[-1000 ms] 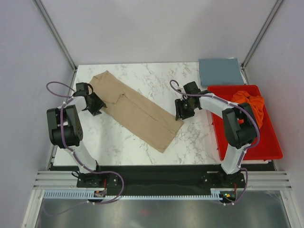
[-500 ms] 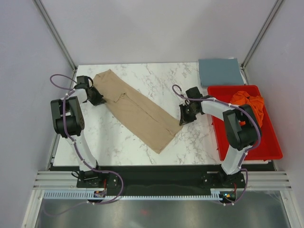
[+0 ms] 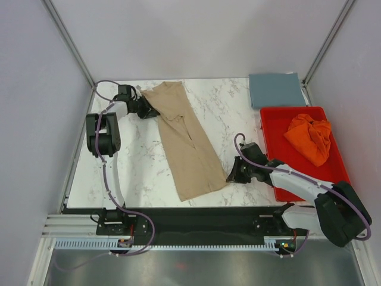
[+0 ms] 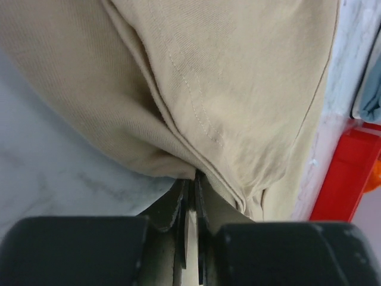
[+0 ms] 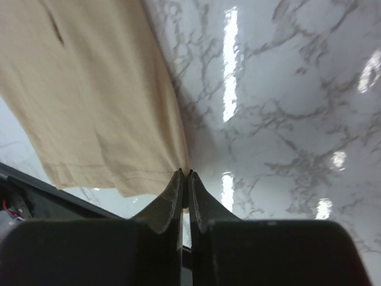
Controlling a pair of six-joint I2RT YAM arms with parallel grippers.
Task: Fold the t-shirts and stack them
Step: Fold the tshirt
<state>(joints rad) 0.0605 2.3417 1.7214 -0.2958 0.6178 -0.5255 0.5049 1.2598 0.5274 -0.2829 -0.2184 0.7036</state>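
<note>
Long axis of tan t-shirt (image 3: 186, 143) runs far-left corner to near edge; left fingers (image 4: 177, 205) clamped on far end, right fingers (image 5: 174, 193) clamped on near hem corner.

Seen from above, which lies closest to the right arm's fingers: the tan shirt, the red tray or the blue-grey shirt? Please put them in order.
1. tan shirt: its near right corner is pinched in the right arm's fingers.
2. red tray: just to the right.
3. blue-grey shirt: folded at the far right corner.
</note>
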